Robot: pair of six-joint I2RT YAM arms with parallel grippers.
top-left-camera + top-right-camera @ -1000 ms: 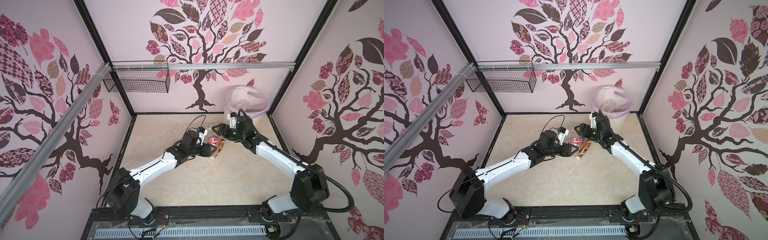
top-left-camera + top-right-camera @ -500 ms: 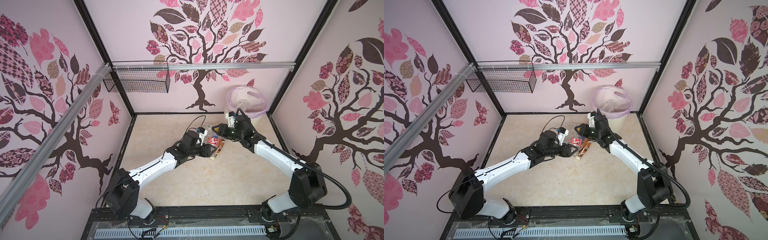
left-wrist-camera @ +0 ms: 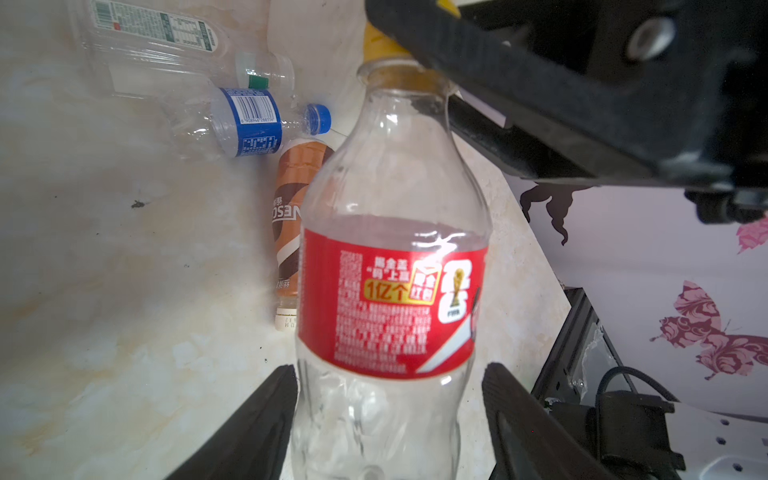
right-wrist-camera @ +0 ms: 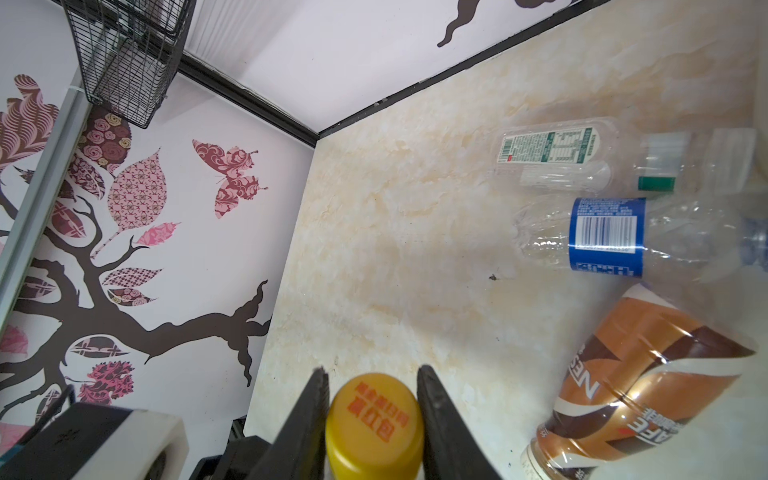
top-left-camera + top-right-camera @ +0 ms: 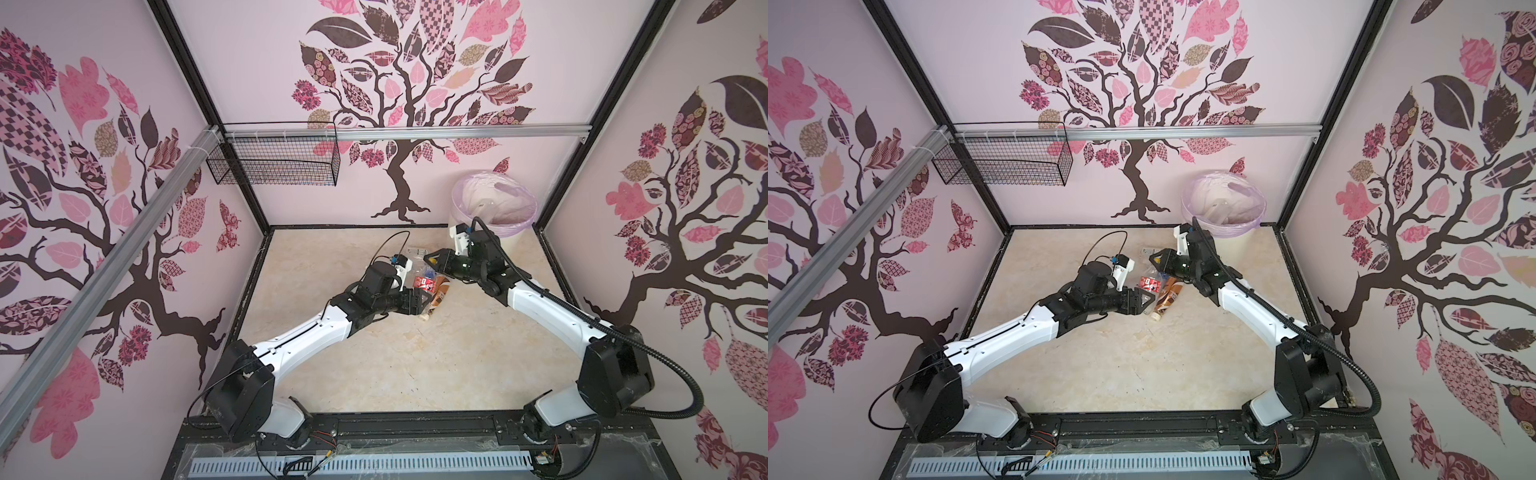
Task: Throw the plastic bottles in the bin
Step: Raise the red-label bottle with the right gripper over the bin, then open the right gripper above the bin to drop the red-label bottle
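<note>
While the right gripper [image 4: 371, 374] pinches the yellow cap [image 4: 374, 428] of the clear plastic bottle with a red label [image 3: 390, 199] between closed fingers, the left gripper [image 3: 388, 368] stands open, its fingers flanking the bottle's lower body with a gap on one side. Risk, as judged: a cap-only hold may let the body swing, twist loose or snag the left fingers, dropping short of the round cream-white ribbed plastic bin [image 5: 1235, 247] behind the right fingers.
</note>
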